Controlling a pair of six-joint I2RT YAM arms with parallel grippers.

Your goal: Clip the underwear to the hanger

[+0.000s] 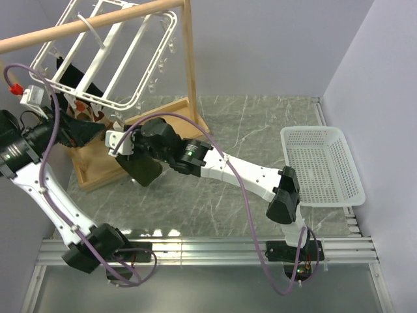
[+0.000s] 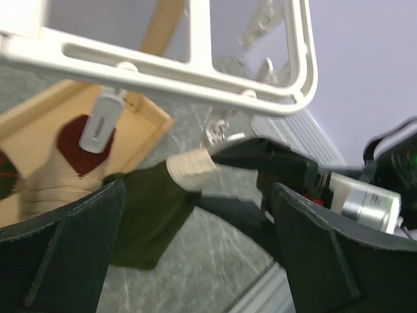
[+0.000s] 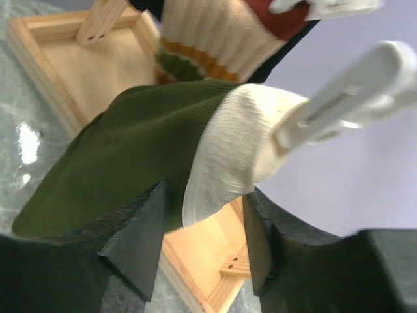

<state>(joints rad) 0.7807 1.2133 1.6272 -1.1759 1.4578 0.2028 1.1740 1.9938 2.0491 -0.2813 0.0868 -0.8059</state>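
Observation:
The underwear (image 3: 124, 150) is dark olive with a cream cuff (image 3: 228, 150). It hangs over the table beside the wooden base and also shows in the top view (image 1: 144, 171) and the left wrist view (image 2: 146, 215). A white clip (image 3: 339, 98) of the hanger (image 1: 114, 59) appears clamped on the cuff's upper end. My right gripper (image 3: 199, 248) is open, its jaws either side of the cuff's lower edge without pinching it. In the top view it (image 1: 120, 145) sits under the hanger's near edge. My left gripper (image 2: 195, 261) is wide open and empty, left of the cloth (image 1: 91, 127).
A black garment with tan and red patches (image 2: 65, 163) hangs from another clip (image 2: 101, 120) just left of the underwear. The wooden stand's base (image 1: 98, 173) lies beneath and its post (image 1: 190, 59) rises behind. A white mesh basket (image 1: 322, 166) stands at the right.

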